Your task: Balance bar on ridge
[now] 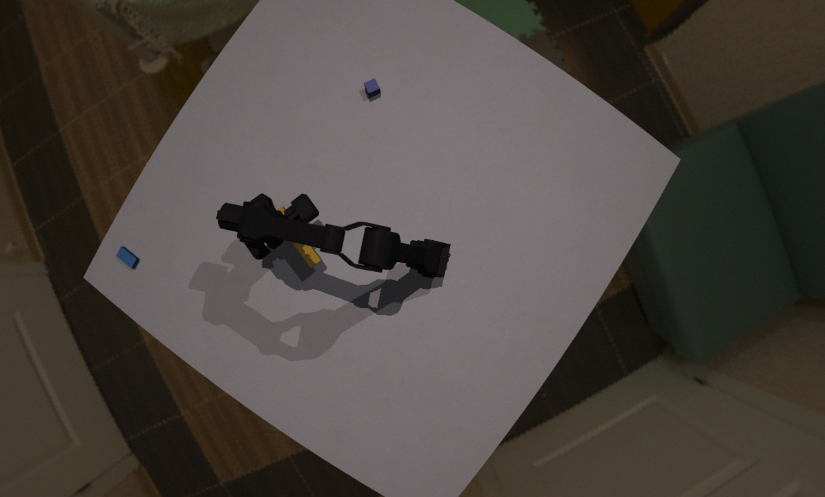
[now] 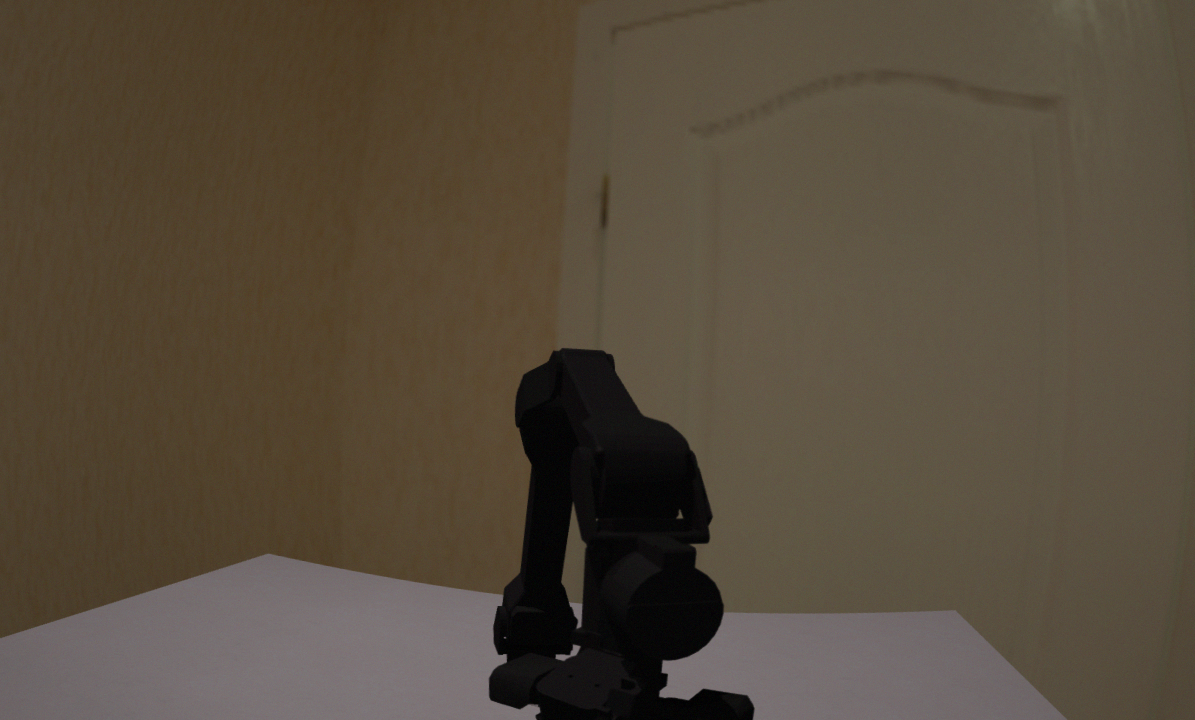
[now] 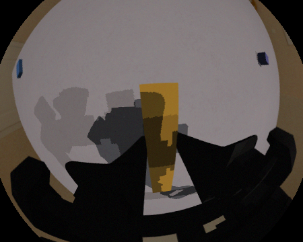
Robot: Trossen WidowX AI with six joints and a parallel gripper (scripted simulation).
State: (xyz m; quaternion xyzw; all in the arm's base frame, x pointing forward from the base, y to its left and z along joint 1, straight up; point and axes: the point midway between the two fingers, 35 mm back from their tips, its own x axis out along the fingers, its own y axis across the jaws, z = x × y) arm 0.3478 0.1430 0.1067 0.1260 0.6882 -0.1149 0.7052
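Note:
The yellow-orange bar (image 1: 309,254) (image 3: 170,95) runs lengthwise between my fingers in the wrist view. My gripper (image 3: 159,137) is shut on its middle part, one finger on each long side. In the top view the arm covers much of the bar, and a dark shadow lies on the table beside its near end. Small grey patches show on either side of the bar in the wrist view; I cannot tell whether they are the ridge or shadow. The ridge is not clearly seen, so contact between bar and ridge cannot be told. The fingertips are out of sight in the exterior view.
A blue block (image 1: 127,257) (image 3: 19,68) lies near the left corner of the pale table (image 1: 495,185) (image 2: 270,644). A small purple cube (image 1: 371,85) (image 3: 262,58) lies toward the table's upper part in the top view. Arm shadows cross the table beside the bar.

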